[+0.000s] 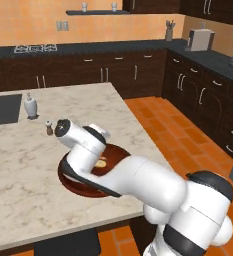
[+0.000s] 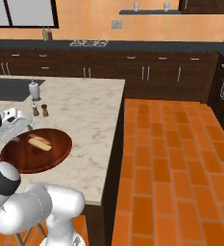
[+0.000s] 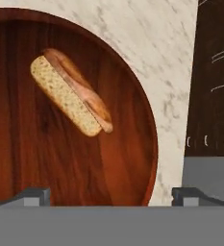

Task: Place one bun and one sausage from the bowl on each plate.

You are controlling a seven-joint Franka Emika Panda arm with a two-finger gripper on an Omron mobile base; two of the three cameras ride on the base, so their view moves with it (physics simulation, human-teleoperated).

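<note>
The bowl (image 2: 17, 158) is wide, shallow and round, dark reddish-brown with a wood grain, and sits flat on the pale marble counter. In the right base view it lies at the left, below the middle; in the left base view (image 1: 83, 187) it is low and left of centre, partly hidden. A bun (image 3: 68, 98) lies on its side in it, tan crust and pale speckled crumb, slanting from upper left to lower right in the hand view's upper half.

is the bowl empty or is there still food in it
Not empty: the bowl holds one split bun, lying on the dark wood in the hand view.
</note>
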